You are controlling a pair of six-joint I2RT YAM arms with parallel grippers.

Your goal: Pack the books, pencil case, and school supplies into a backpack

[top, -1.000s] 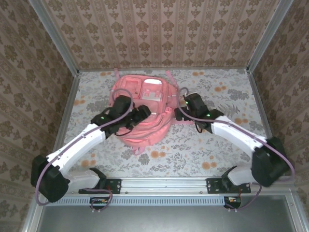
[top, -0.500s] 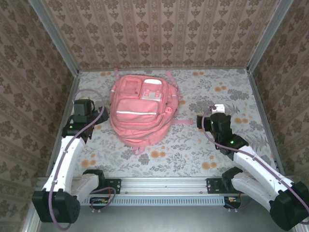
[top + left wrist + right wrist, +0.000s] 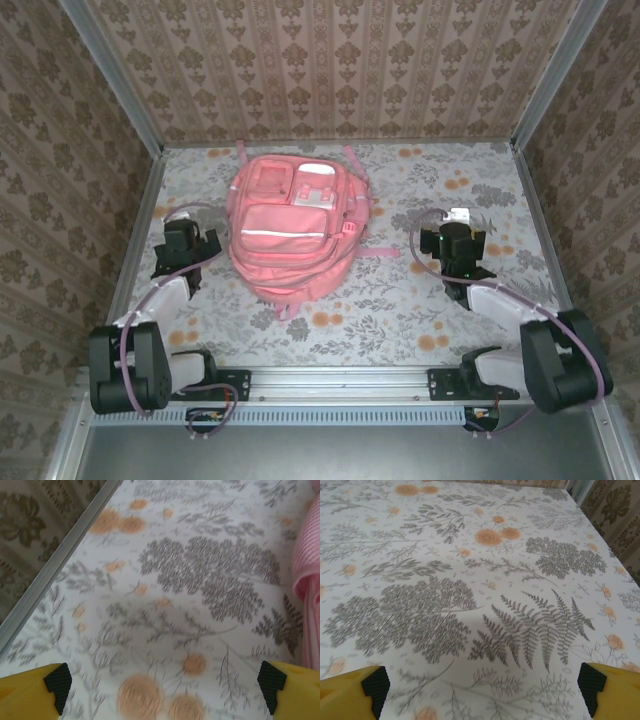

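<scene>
Backpack [image 3: 295,225] flat, front up, centre-far on surface [image 3: 420,320]. My arms, over it a sec ago, now pulled back either side. Left hand [image 3: 165,687] & right hand [image 3: 484,685] both spread wide, empty. Reckon packing done, heading home.

backpack [image 3: 290,250]: matt pink woven fabric; table cover [image 3: 400,320]: smooth printed cloth

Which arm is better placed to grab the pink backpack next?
Probably left: the left pincer, open, sits close beside the backpack, pink fabric at the edge of its wrist view. The right pincer, also open, stands farther off.
</scene>
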